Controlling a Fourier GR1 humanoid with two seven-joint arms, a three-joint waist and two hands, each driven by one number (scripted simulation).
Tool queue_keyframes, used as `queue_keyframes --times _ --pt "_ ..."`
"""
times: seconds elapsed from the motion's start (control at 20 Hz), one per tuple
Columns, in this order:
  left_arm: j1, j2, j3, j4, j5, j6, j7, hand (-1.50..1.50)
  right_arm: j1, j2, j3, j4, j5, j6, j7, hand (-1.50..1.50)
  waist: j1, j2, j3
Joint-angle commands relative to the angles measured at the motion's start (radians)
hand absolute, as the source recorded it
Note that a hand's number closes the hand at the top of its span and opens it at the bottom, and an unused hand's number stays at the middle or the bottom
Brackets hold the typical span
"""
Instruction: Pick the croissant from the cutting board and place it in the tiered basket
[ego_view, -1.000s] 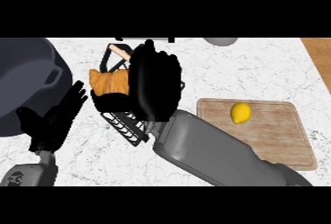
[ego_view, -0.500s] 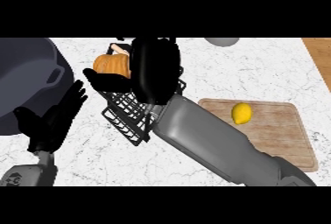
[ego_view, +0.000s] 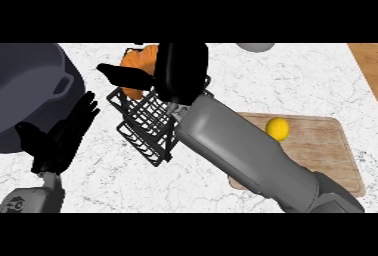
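The orange croissant (ego_view: 139, 59) is at the far end of the black wire tiered basket (ego_view: 146, 131), above its upper part. My right hand (ego_view: 181, 66) reaches over the basket, its thumb lying across the croissant and its fingers hiding the croissant's right side. Whether the croissant rests on the basket I cannot tell. To the right lies the wooden cutting board (ego_view: 329, 150), carrying only a yellow lemon (ego_view: 277, 128). At the lower left my left hand (ego_view: 63, 137) rests open with fingers up, beside the basket.
A large dark pot (ego_view: 31, 87) fills the left side, close to my left hand. A grey bowl (ego_view: 255, 47) shows at the far edge, and a wooden surface (ego_view: 366, 60) at the top right corner. White marble counter (ego_view: 184, 190) lies in front of the basket.
My right hand has carried the croissant farther away from me, over the basket's far end. The forearm still comes in from the lower right to the basket's right side. The left hand has not moved.
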Motion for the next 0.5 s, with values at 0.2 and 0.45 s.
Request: queue_keyframes --times 0.2,0.45 --pt "-0.019 -0.011 0.009 0.000 0.001 0.013 0.011 0.00 0.028 0.004 -0.072 -0.026 -0.041 -0.327 0.117 -1.50 -0.016 0.005 0.001" --pt "0.032 0.006 0.022 -0.019 0.016 -0.006 0.018 0.00 0.105 0.004 -0.160 -0.117 -0.022 -0.477 0.070 -1.50 -0.041 -0.002 0.002"
